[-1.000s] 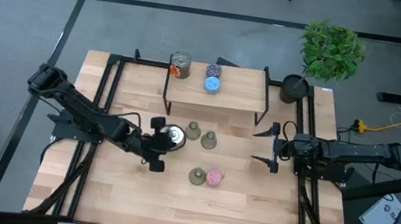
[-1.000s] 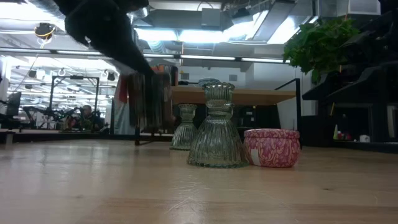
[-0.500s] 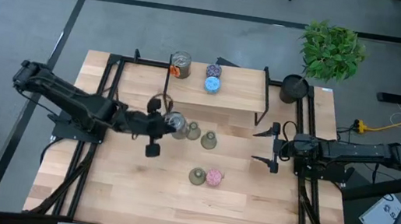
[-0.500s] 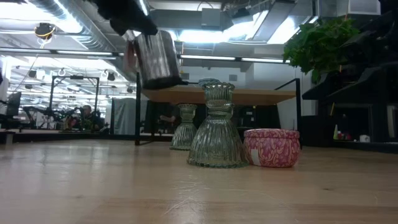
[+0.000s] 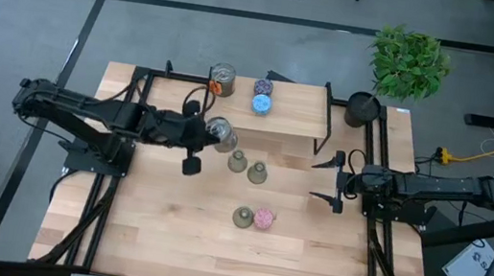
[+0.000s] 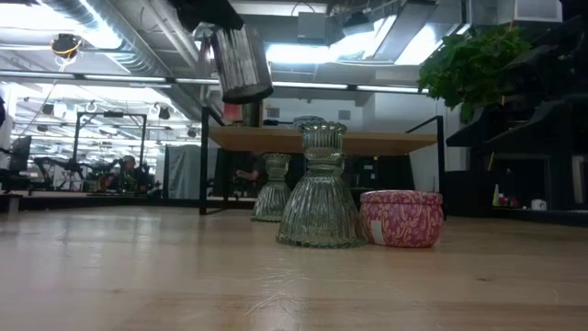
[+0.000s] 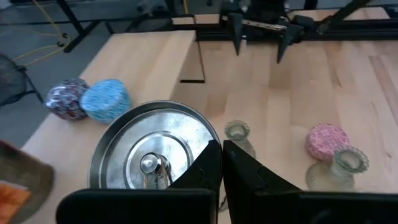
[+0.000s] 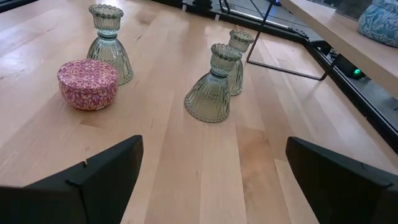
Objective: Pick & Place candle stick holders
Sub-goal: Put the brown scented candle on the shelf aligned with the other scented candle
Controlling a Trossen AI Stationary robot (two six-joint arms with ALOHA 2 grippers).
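My left gripper (image 5: 209, 137) is shut on a silvery can-like holder (image 5: 219, 133), held in the air just in front of the raised wooden shelf (image 5: 293, 120). In the low view the can (image 6: 242, 62) hangs tilted, high above the table. On the shelf stand a second silvery can (image 5: 222, 80), a purple holder (image 5: 263, 87) and a blue one (image 5: 261, 105). Three green glass vase-shaped holders (image 5: 238, 162) (image 5: 258, 171) (image 5: 242, 217) and a pink one (image 5: 264, 219) stand on their bases on the table. My right gripper (image 5: 335, 179) is open and empty at the table's right. My left gripper pinches the can's wall at its open top rim (image 7: 210, 138); one finger seems to be inside and one outside. The fingers (image 7: 239, 169) come from the table's left, slanting down. The can is lifted clear of the table and hangs tilted below the gripper.
A black pot (image 5: 364, 108) with a green plant (image 5: 409, 60) stands at the table's far right corner. The shelf's black frame legs (image 5: 204, 122) stand close to the held can. Bare wood lies along the near half of the table (image 5: 211, 259).
My left gripper has risen and gone toward the table's far edge and the shelf, carrying the silvery can. The can has been lifted clear of the table to above shelf height and now hangs tilted. My right arm has kept still.
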